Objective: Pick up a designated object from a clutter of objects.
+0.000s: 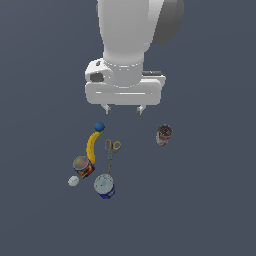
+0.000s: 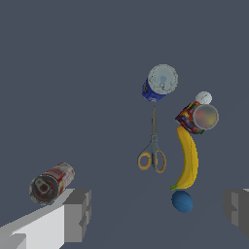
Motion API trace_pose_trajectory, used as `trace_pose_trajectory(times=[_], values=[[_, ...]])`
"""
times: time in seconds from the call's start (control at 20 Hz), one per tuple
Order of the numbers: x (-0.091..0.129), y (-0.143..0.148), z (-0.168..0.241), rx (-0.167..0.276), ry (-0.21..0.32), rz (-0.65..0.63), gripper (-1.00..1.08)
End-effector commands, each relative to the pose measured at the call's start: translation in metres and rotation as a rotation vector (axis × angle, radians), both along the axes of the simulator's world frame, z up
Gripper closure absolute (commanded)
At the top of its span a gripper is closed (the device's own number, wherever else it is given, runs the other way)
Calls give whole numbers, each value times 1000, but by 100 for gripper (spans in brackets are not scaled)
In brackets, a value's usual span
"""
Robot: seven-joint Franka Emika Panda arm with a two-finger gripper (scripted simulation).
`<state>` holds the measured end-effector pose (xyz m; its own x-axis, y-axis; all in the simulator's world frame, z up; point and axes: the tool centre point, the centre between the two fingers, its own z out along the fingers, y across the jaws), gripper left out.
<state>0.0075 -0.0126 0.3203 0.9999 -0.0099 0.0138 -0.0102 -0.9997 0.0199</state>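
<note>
My gripper [image 1: 123,109] hangs open and empty, jaws spread wide, well above the surface. Nothing is between the fingers [image 2: 78,214].

The target can [image 1: 83,167] sits down and toward the exterior view's left of the gripper, so I judge my next move must carry me that way before descending. It stands upright, squat, with a red, yellow, blue and dark label and a greyish top. It touches one end of the banana [image 1: 92,145], with the white ball [image 1: 73,181] just beside it and the blue can [image 1: 104,186] near. The scissors [image 1: 111,152] lie between banana and blue can; the red-brown can [image 1: 164,134] lies well apart.
</note>
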Motion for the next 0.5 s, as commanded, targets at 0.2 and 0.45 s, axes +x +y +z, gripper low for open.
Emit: trace_pose_trajectory(times=[0.2, 0.45], values=[[-1, 8, -3, 3, 10, 5, -92], [-6, 29, -8, 9, 33, 24, -92]])
